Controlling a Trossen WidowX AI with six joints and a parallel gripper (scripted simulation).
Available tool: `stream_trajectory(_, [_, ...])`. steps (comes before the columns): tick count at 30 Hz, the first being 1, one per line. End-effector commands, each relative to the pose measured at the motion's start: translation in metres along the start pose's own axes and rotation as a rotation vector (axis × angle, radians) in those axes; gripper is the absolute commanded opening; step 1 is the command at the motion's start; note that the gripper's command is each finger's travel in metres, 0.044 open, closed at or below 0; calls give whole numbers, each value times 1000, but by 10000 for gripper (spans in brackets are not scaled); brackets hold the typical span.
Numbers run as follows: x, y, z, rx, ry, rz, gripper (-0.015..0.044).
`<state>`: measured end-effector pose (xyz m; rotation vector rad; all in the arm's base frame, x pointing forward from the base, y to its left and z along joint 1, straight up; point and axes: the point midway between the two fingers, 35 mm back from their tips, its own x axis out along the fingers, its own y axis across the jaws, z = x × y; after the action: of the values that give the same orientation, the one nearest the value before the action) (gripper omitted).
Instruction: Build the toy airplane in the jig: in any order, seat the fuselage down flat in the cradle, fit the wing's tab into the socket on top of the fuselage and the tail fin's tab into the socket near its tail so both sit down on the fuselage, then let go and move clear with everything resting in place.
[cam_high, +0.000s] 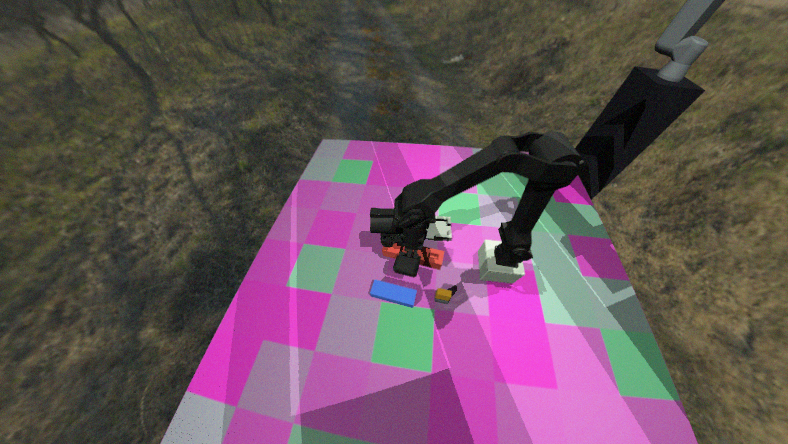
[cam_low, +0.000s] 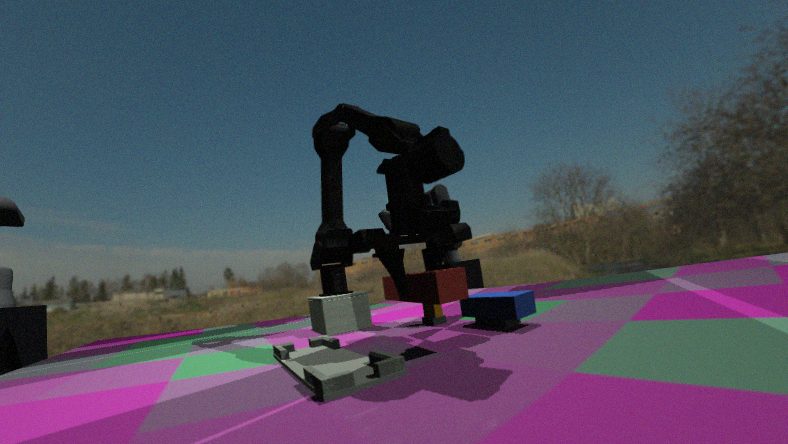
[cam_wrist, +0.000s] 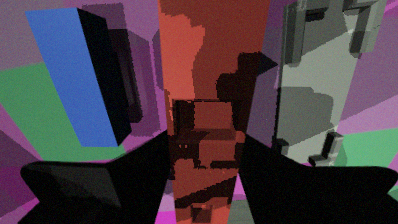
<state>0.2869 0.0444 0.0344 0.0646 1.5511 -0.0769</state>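
Note:
The red fuselage is between the fingers of my gripper, which is shut on it across its width. In the exterior view it hangs above the table, roughly level; its sockets face up in the wrist view. The pale grey cradle is beside it, holding nothing, partly hidden by the arm in the top view. The blue wing lies on the other side, on a dark support. The yellow tail fin stands on a small dark base.
My arm's white base block stands to the right of the fuselage in the top view. A dark pedestal with a grey arm stands beyond the table's far right edge. The patterned table carries strong shadows.

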Motion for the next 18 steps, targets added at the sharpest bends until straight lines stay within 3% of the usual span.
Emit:
stream_trajectory(1, [-19, 1, 2, -2, -13, 7, 0])
stream_trajectory(18, [-65, -1, -6, -2, -12, 7, 0])
